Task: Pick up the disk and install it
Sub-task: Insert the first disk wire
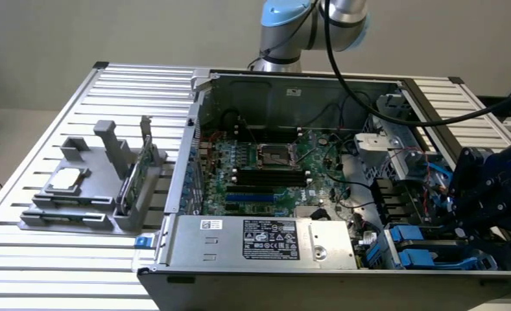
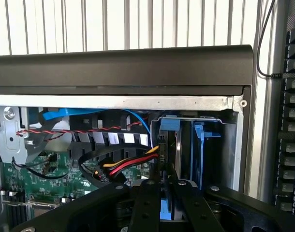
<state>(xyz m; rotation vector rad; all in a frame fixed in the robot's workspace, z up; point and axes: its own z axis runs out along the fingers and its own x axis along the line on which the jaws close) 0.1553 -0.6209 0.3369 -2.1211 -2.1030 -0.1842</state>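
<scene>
Exterior view: an open computer case lies on a slatted metal surface. The gripper hangs over the drive bays at the case's corner on the exterior view's right, among blue carriers. Wrist view: the fingers stand close together, clenched on the disk, which sits upright in its blue-railed bay beside the case wall.
</scene>
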